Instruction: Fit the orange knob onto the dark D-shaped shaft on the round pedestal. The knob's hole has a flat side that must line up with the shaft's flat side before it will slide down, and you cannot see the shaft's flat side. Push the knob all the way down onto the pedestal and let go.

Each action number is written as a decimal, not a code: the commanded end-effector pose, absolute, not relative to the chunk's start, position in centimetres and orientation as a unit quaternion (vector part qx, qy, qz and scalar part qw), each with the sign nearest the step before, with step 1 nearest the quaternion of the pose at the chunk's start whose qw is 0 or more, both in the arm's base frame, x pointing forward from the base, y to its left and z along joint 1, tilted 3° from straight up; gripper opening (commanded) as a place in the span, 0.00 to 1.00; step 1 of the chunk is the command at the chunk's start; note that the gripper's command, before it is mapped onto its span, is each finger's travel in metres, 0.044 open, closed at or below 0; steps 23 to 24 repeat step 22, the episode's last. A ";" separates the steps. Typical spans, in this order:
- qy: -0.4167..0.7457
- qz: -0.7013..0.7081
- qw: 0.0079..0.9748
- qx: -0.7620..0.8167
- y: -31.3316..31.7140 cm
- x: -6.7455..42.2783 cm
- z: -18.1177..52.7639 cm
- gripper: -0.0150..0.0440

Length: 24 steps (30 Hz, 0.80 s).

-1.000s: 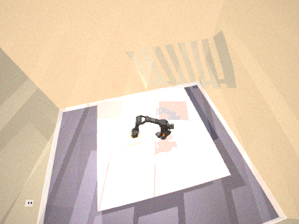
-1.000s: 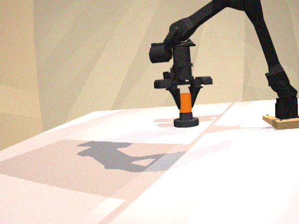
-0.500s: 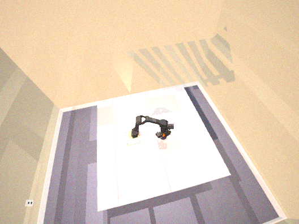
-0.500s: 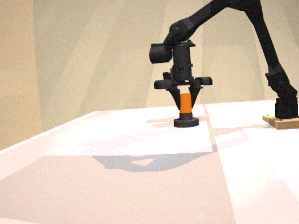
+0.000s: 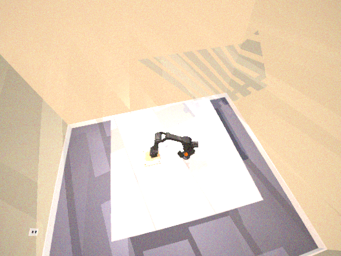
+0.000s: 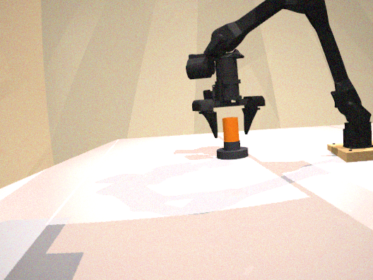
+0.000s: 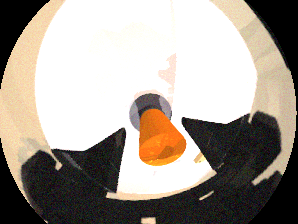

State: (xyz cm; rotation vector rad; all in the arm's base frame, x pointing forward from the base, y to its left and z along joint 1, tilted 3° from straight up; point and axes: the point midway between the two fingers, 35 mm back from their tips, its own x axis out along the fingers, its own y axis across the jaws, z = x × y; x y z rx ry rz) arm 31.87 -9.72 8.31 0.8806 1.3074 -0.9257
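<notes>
The orange knob (image 6: 230, 127) (image 7: 160, 139) (image 5: 186, 154) stands upright on the dark round pedestal (image 6: 232, 153) (image 7: 148, 102). A short dark section shows between the knob's bottom and the pedestal's wide disc. The shaft itself is hidden inside the knob. My gripper (image 6: 230, 135) (image 7: 153, 127) (image 5: 186, 154) is open and points straight down. Its fingers stand on either side of the knob's upper half, with a gap on each side, touching nothing.
The pedestal stands on a white table (image 6: 141, 170) (image 5: 181, 194). The arm's base sits on a wooden plate (image 6: 350, 153) (image 5: 152, 161) to the right in the exterior view. Walls enclose the table, and a grey floor lies around it.
</notes>
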 end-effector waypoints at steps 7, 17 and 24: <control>0.566 -0.402 0.610 0.382 -9.7 32.1 10.3 1.00; 0.566 -0.401 0.611 0.382 -9.3 32.0 17.8 1.00; 0.566 -0.401 0.611 0.382 -9.3 32.0 17.8 1.00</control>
